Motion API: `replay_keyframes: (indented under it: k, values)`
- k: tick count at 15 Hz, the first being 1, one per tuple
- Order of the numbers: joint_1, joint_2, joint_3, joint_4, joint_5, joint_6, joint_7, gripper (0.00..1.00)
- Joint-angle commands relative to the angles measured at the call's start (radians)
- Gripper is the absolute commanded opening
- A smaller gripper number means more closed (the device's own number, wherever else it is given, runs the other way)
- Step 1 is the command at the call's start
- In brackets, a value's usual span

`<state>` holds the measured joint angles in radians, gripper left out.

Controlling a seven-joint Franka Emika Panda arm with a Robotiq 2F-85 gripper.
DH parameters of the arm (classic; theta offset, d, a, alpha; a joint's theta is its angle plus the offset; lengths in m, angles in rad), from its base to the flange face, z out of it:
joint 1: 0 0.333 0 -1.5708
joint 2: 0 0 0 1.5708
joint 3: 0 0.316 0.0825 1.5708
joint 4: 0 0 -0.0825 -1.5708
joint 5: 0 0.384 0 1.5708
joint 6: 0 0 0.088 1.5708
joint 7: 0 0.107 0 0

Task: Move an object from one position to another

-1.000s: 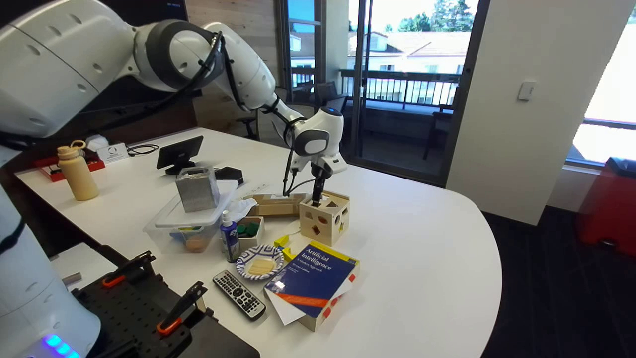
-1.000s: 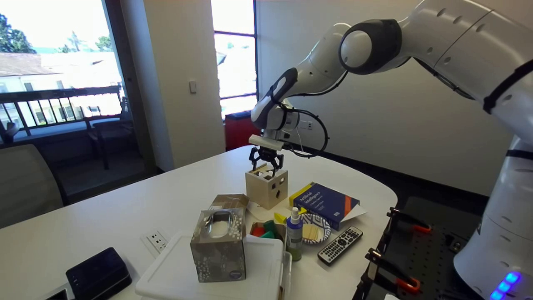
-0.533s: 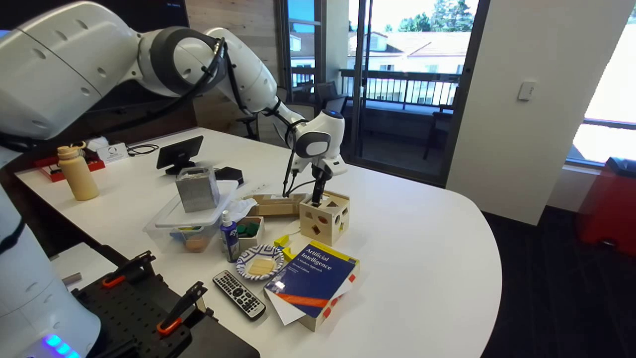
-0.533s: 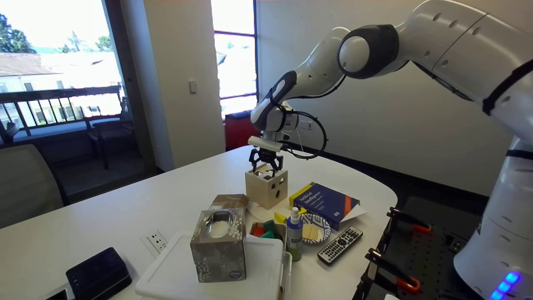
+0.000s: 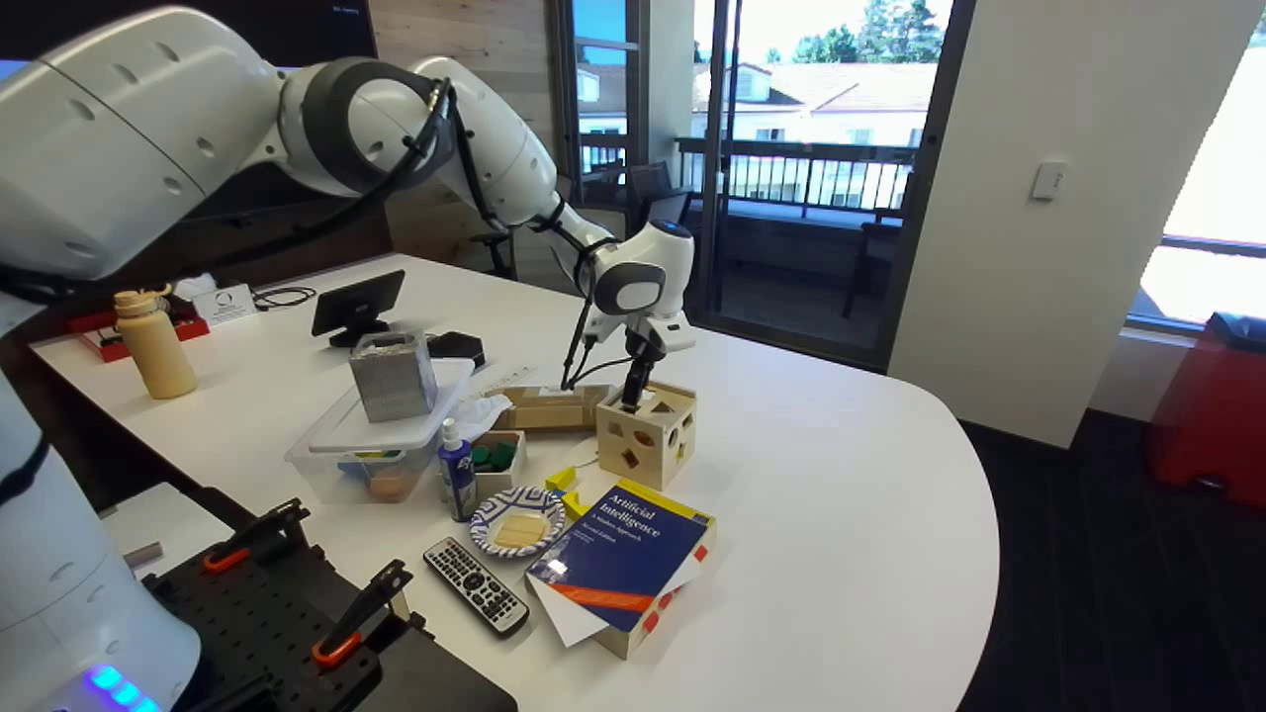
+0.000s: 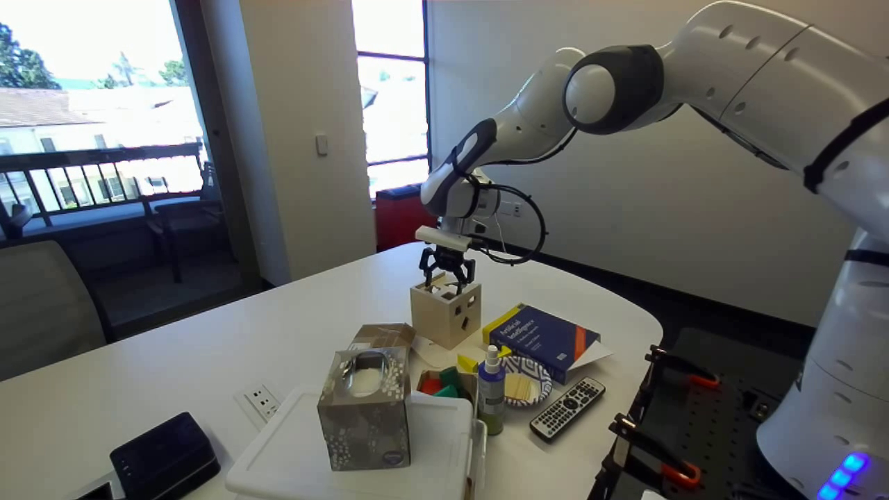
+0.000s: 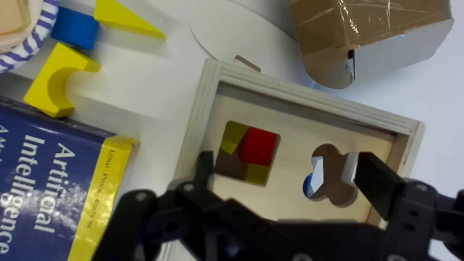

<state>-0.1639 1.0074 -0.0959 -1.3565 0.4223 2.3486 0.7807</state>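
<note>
Cube-shaped pale wooden shape-sorter box [image 6: 441, 316] on the white table [image 5: 831, 514] has shifted very slightly from half a second ago, the black two-fingered claw [image 6: 444, 288] along with it. Through its square hole show a red block [image 7: 258, 146] and at least one yellow block [image 7: 233, 137]; a small pale open box [image 5: 502, 483] holds green blocks [image 5: 502, 455]. The shape-sorter box stands directly beneath the claw, whose fingers are spread wide, tips at its recessed top; whether they touch, I cannot tell.

Wrist view close overhead, exteriors sharing tabletop [image 5: 841, 514]
</note>
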Motion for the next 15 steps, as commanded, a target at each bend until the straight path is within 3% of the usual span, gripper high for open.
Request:
replay_keyframes:
  k: [1, 15]
  values:
    - [-0.012, 0.030, -0.009, 0.053, -0.010, -0.063, 0.052, 1.00]
    - [-0.002, 0.069, -0.055, 0.151, -0.110, -0.246, 0.207, 1.00]
